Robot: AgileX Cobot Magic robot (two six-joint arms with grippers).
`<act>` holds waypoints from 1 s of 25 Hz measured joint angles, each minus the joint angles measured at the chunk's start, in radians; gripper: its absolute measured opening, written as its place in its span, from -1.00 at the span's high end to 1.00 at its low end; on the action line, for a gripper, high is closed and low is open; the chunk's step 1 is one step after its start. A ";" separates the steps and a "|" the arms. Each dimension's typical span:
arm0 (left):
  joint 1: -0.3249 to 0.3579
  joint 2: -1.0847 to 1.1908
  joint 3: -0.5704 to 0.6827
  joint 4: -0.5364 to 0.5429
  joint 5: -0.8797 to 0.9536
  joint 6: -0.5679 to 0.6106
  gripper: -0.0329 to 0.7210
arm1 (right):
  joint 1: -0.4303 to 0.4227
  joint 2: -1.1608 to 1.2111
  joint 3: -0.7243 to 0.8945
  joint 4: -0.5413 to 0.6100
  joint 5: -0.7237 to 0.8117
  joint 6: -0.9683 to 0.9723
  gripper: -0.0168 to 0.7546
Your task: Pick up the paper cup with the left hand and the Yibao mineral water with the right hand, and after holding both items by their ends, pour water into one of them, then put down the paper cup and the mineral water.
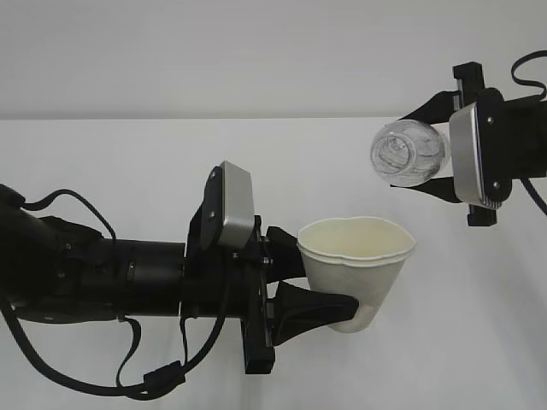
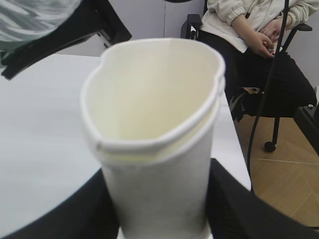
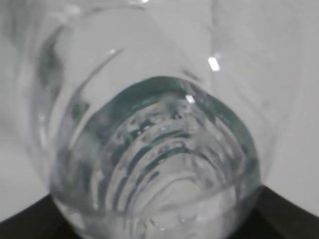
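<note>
- The white tabletop point(image 1: 128, 171) spreads beneath both arms, with a pale wall behind it.
- In the left wrist view a seated person point(image 2: 259, 45) in dark trousers and a light top is on a chair past the tabletop's far edge.
- The left gripper point(image 1: 329, 295) reaches in from the left side, its two black fingers point(image 1: 312, 307) clamped on the lower wall of the cup, one on each side.
- The right gripper point(image 1: 440, 166) comes in from the upper right and is clamped on the bottle, a finger above and one below it.
- The cup point(image 1: 355, 265) is held upright off the tabletop, mouth up; its rim is squeezed out of round, and the cream inside looks dry in the left wrist view.
- The bottle point(image 1: 408, 154) lies tipped on its side in the air, above and to the right of the cup, apart from it; its round end faces the exterior camera.
- The right wrist view looks along the bottle's ribbed clear wall to a dark green band point(image 3: 209, 99).
</note>
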 joint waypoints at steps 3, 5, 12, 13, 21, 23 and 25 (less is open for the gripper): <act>0.000 0.000 0.000 0.000 0.000 0.000 -0.06 | 0.000 0.000 0.000 0.003 0.002 -0.022 -0.31; 0.000 0.000 0.000 0.000 0.000 0.000 -0.06 | 0.000 0.000 0.000 0.004 0.002 -0.037 -0.31; 0.000 0.000 0.000 0.000 0.000 0.000 -0.06 | 0.000 0.000 0.000 0.026 0.003 -0.089 -0.31; 0.000 0.000 0.000 0.000 0.000 0.000 -0.06 | 0.000 0.000 0.000 0.030 0.003 -0.094 -0.31; 0.000 0.000 0.000 0.000 0.000 0.000 -0.06 | 0.000 0.000 0.000 0.049 0.011 -0.160 -0.31; 0.000 0.000 0.000 0.000 0.000 0.000 -0.06 | 0.000 0.000 0.000 0.055 0.020 -0.180 -0.31; 0.000 0.000 0.000 0.000 0.000 0.000 -0.06 | 0.000 0.000 0.000 0.067 0.032 -0.200 -0.31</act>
